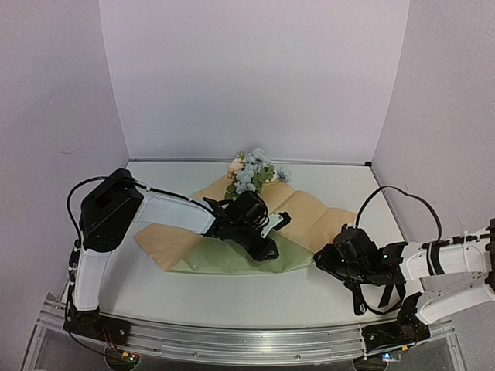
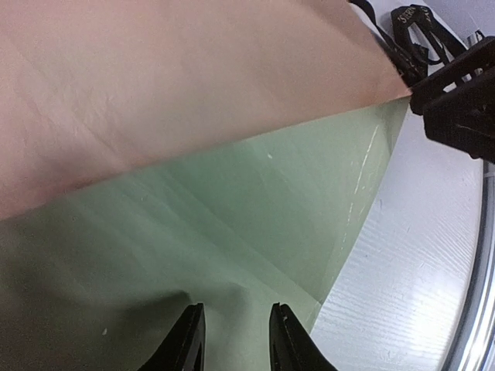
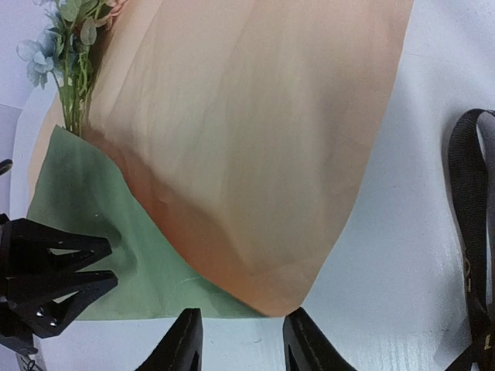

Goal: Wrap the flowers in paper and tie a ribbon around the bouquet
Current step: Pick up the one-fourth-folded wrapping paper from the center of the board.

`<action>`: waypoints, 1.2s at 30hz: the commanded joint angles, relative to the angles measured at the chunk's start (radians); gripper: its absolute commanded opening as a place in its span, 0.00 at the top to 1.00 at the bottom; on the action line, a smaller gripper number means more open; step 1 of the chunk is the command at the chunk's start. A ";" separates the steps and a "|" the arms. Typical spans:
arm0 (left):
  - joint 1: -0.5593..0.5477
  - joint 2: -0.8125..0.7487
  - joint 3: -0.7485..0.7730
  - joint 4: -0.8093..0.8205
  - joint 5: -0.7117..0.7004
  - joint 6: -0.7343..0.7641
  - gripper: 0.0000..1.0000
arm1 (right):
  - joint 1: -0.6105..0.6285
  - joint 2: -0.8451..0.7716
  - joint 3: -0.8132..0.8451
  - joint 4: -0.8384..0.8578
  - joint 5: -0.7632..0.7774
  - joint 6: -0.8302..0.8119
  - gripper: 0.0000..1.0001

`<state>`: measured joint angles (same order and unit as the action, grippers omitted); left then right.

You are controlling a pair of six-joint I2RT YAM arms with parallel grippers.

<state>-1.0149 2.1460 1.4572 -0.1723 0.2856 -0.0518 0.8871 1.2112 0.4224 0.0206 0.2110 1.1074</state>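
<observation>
Two pincers are mine, and neither is pinching anything that I can see. My left pincer (image 2: 236, 313) has its fingers a narrow gap apart, tips close over the olive face of the paper (image 1: 309, 212). Whether the tips touch the sheet I cannot tell, because a soft crease and a shadow sit right at them. My right pincer (image 3: 241, 321) is spread wider, with bare white table (image 1: 232, 305) between the fingers. The tan corner of the paper lies just beyond the tips, not between them.

One sheet of paper lies on the table, its near part folded up over the tan side so that a strip of olive shows along the near edge. From above, my left wrist covers the middle of that strip.

One bunch of flowers (image 1: 251, 171) sticks out at the far edge of the sheet. The stems slip in under the olive flap and are hidden from there on. The blooms are too small and blurred to count, and my right wrist camera cuts the bunch off at its top left corner.

One flat black ribbon (image 3: 468, 193) lies on the table to the right of the paper, apart from it. It runs off the right and bottom edges of the view, so I cannot see its full length. The pale marks on it are too small to read.
</observation>
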 commanded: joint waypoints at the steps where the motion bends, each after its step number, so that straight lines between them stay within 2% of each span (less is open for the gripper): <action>1: -0.004 0.064 0.099 0.018 -0.006 0.085 0.70 | -0.012 -0.027 -0.029 -0.019 0.039 -0.047 0.43; 4: -0.004 0.105 0.155 0.009 -0.013 0.104 0.70 | -0.039 -0.025 -0.040 -0.019 0.028 -0.043 0.32; 7: -0.002 0.137 0.192 0.006 -0.020 0.113 0.70 | -0.067 -0.005 -0.041 -0.019 -0.007 -0.024 0.29; 13: -0.003 0.173 0.214 0.002 -0.024 0.116 0.70 | -0.092 0.023 -0.055 -0.015 -0.033 0.007 0.34; 23: 0.004 0.185 0.196 0.001 -0.009 0.116 0.71 | -0.102 0.079 -0.017 0.015 -0.098 -0.015 0.49; 36: 0.030 0.180 0.190 -0.014 0.001 0.135 0.71 | -0.155 0.148 0.051 0.031 -0.195 -0.018 0.50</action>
<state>-1.0026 2.3112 1.6306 -0.1635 0.2899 0.0571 0.7496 1.3361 0.4255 0.0327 0.0558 1.0962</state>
